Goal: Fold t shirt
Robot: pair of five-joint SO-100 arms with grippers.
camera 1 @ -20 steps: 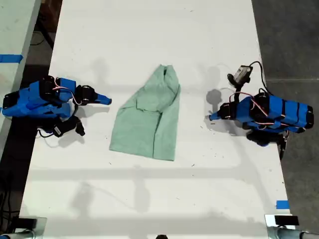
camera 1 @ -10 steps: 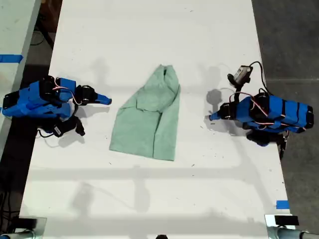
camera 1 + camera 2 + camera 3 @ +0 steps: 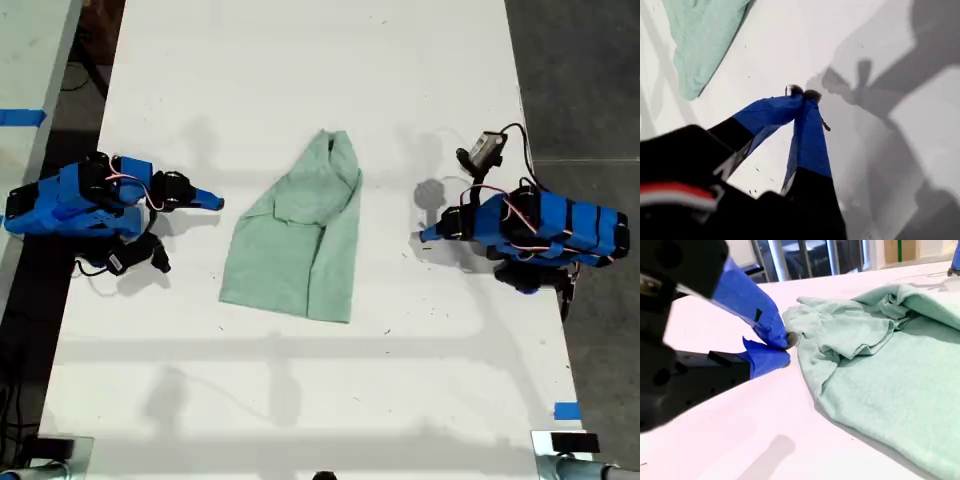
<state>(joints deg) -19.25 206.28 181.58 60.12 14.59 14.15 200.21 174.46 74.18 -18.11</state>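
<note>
I am working in what looks like a robotics lab or test bench: a long white table (image 3: 310,80) stands on a dark grey floor (image 3: 580,80), with a small blue arm (image 3: 80,195) mounted near each long edge and loose wires (image 3: 520,140) running off them. Blue tape marks (image 3: 566,411) sit by the table's edge and on a second pale table (image 3: 25,70) at the exterior view's left. My second wrist view shows metal frame legs (image 3: 777,257) past the far edge.

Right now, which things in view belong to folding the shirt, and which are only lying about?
For the job: pale mint-green fabric t shirt; my first gripper, jaws shut; my second gripper, jaws shut.
Lying about: short blue tape strip.
</note>
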